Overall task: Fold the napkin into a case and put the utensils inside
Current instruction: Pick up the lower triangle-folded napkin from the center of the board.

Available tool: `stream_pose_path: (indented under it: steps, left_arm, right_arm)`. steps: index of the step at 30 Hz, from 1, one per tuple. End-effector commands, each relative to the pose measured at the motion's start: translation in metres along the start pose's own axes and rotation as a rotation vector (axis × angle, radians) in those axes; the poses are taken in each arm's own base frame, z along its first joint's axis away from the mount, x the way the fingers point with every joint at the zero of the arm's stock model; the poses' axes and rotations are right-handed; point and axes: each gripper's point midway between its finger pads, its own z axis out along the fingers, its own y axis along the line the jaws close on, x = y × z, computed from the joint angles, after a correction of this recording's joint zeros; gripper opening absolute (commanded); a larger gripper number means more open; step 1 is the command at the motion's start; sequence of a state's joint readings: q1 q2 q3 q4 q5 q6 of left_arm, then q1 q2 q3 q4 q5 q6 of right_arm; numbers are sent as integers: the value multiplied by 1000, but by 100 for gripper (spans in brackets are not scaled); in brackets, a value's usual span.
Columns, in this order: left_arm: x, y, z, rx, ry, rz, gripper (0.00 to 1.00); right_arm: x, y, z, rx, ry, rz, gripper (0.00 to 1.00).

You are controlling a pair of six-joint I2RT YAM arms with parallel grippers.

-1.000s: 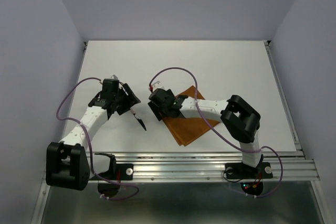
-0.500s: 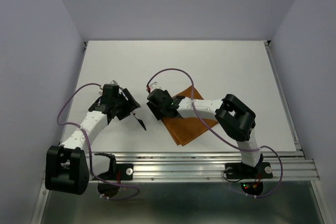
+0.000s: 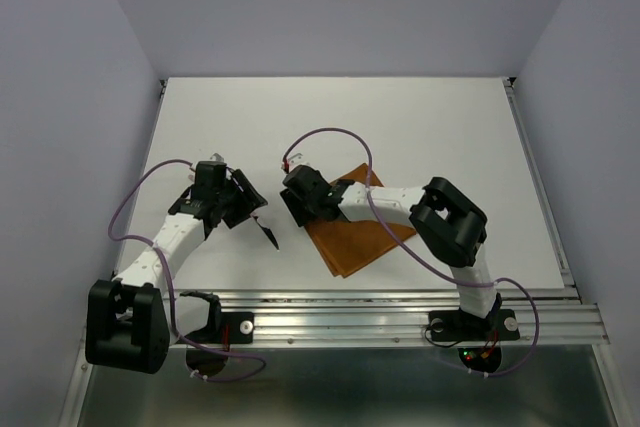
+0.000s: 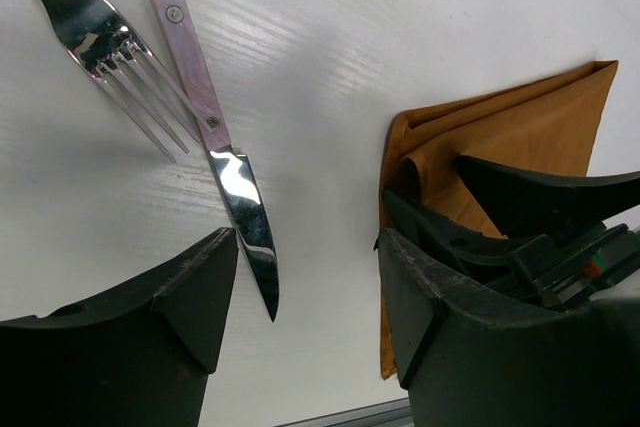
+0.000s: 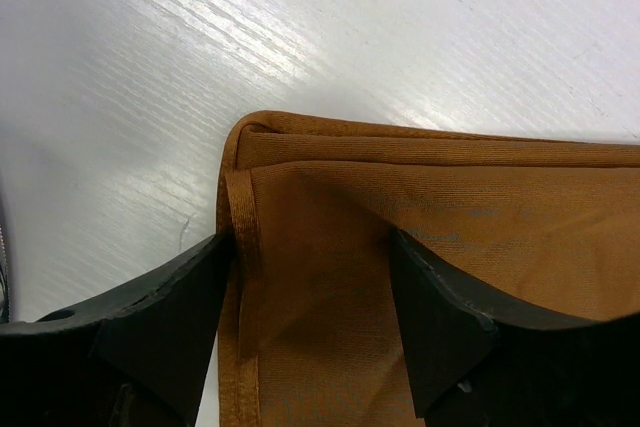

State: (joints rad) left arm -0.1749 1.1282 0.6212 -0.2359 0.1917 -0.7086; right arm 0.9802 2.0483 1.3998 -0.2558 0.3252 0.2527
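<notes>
The folded napkin [image 3: 365, 232] lies right of centre on the table [image 3: 450, 127], and we see our right gripper [image 5: 310, 252] over its left corner, jaws apart, clamping nothing. Beside it lie the knife [image 4: 212, 132] and fork [image 4: 85, 32], our left gripper [image 4: 305, 247] spread empty by the knife's tip.

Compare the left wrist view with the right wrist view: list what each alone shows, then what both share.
Left wrist only: the fork and knife on the table, apart from the napkin. Right wrist only: the napkin's hemmed corner in close-up. Both: the folded napkin, the right end effector open over it, the white table.
</notes>
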Motion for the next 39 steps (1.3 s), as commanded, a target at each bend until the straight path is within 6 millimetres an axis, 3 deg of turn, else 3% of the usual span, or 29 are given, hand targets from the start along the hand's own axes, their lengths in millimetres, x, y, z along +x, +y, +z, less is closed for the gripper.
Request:
stream_pose_path:
  steps: [1, 13, 19, 26, 33, 39]
  left_arm:
    - [-8, -10, -8, 54, -54, 12, 68]
    - [-9, -10, -6, 44, -51, 3, 68]
    - [-11, -12, -6, 44, -53, 6, 68]
    - [-10, -12, -6, 47, -47, 8, 68]
    - [-11, -13, -7, 44, -46, 13, 68]
    - [-11, -13, -7, 49, -47, 9, 68]
  right_arm:
    - [-26, -1, -19, -17, -58, 31, 72]
    - [-35, -2, -32, -24, -76, 40, 78]
    - [-53, -2, -43, -44, -139, 39, 81]
    - [-32, -2, -24, -21, -74, -16, 83]
    - [6, 0, -4, -32, 13, -33, 81]
    - [18, -6, 1, -3, 33, -46, 78]
